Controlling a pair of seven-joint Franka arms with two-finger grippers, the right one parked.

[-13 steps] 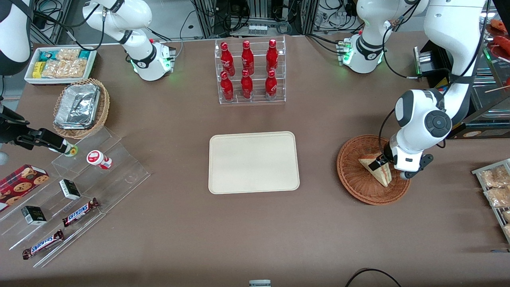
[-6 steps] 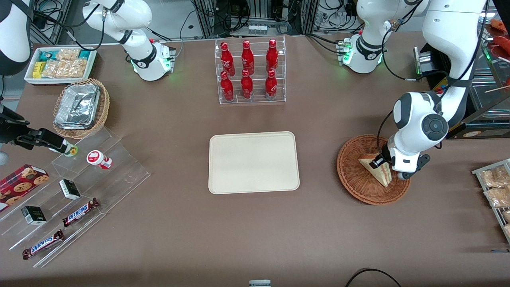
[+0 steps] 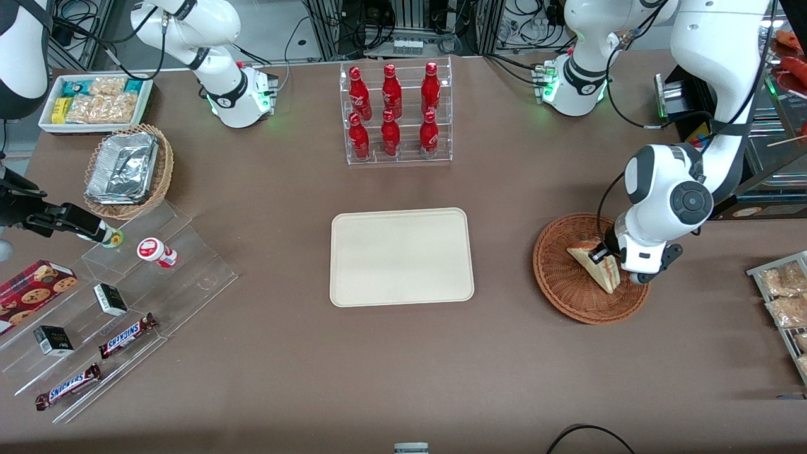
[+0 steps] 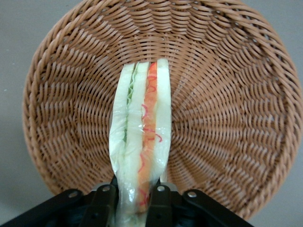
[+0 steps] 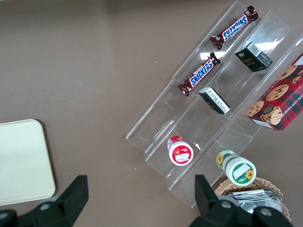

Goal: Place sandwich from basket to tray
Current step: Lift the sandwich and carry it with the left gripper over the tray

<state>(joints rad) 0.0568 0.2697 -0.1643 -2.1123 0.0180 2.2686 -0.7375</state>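
The sandwich (image 3: 594,263) is a pale bread wedge in clear wrap with red, orange and green filling; it also shows in the left wrist view (image 4: 140,142). It stands in the round reddish-brown wicker basket (image 3: 561,280), whose woven floor fills the left wrist view (image 4: 227,118). My left gripper (image 3: 606,260) is shut on the sandwich's wide end, one finger (image 4: 103,203) on each bread face. The cream-beige tray (image 3: 401,256) lies flat at the table's middle, toward the parked arm from the basket, with nothing on it.
A clear rack of red bottles (image 3: 395,113) stands farther from the front camera than the tray. A rack of snack packets (image 3: 785,302) sits at the working arm's table edge. Clear stepped shelves (image 3: 120,302), a tan basket with foil container (image 3: 129,170) and a white snack bin (image 3: 94,101) lie toward the parked arm's end.
The gripper has closed on the sandwich within the basket. The tray has not moved.
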